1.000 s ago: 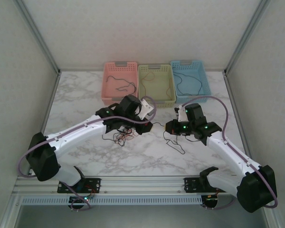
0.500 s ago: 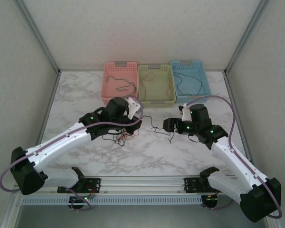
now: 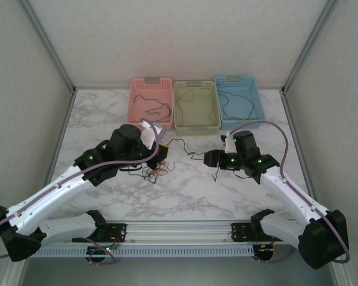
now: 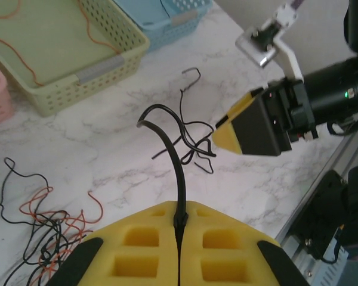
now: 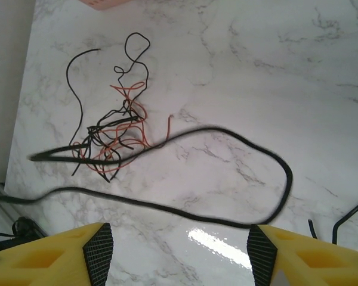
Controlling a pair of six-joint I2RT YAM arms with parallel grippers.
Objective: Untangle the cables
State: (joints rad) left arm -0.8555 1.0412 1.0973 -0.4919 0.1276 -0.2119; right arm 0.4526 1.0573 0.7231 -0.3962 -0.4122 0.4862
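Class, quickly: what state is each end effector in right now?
Left end effector: closed, pinching a black cable.
Right end effector: open, holding nothing.

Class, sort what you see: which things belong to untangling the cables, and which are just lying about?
Job in hand: black cable pinched in left gripper; open right gripper; black-and-orange tangle; pink basket; green basket; blue basket.
Lying about: nothing.

Cables [image 3: 152, 173]: thin black and red-orange strands, knotted in a loose heap, lying flat on the desk. Black cable [image 4: 178, 179]: single strand, raised off the heap, pinched in the closed left claw [image 4: 179, 208], free end curling.
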